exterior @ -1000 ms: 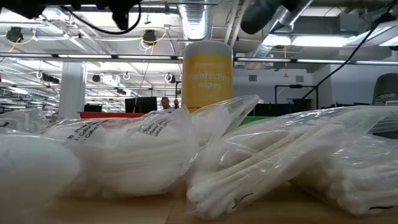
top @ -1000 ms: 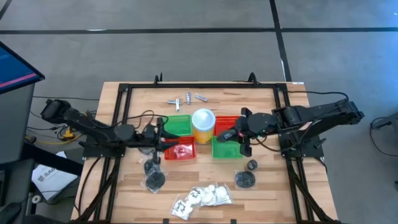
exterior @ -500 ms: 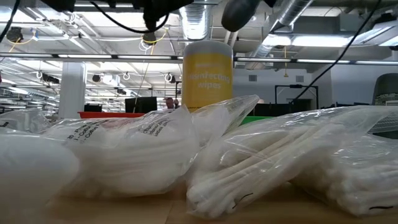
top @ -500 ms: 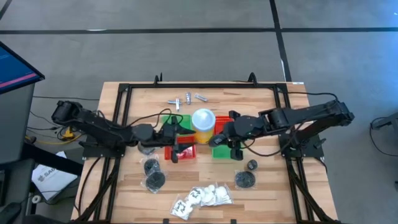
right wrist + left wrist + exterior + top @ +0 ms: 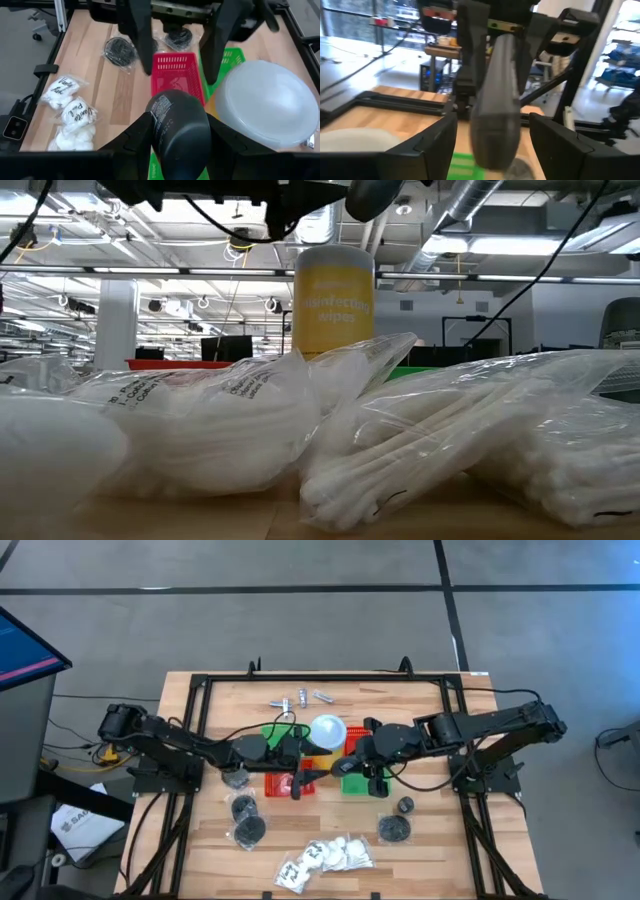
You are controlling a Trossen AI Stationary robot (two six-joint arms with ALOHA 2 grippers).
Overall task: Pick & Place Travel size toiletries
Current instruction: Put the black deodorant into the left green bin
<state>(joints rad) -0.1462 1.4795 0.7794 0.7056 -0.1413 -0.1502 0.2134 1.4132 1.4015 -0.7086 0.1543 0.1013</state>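
My right gripper (image 5: 179, 150) is shut on a dark grey bottle (image 5: 177, 125), one of the toiletries, above the baskets at mid-table (image 5: 345, 768). My left gripper (image 5: 492, 150) faces it from the left (image 5: 303, 778) and is open. Its fingers stand on either side of the bottle's rounded end (image 5: 492, 140) with a gap on each side. Dark round pieces in clear bags (image 5: 247, 822) (image 5: 393, 828), white packets (image 5: 325, 858) and silvery pieces (image 5: 300, 700) lie on the table. My right gripper pinches the bottle between its two fingers, one on each side (image 5: 156, 142). The fingers come slanting down from the table's right and lie along the bottle. Its rounded end (image 5: 180, 107) sticks out ahead of them toward the left gripper. The bottle is lifted clear of the baskets.
Red (image 5: 288, 785) and green (image 5: 360, 782) mesh baskets sit under the grippers, with a green one (image 5: 283, 738) and a red one (image 5: 362, 738) behind them. A yellow cup with a white lid (image 5: 327, 730) stands between them. A black frame (image 5: 200, 690) rims the table.
My left gripper has travelled toward the table's right, over the red basket, up to the bottle. My right gripper has carried the bottle a little toward the table's left, meeting it.
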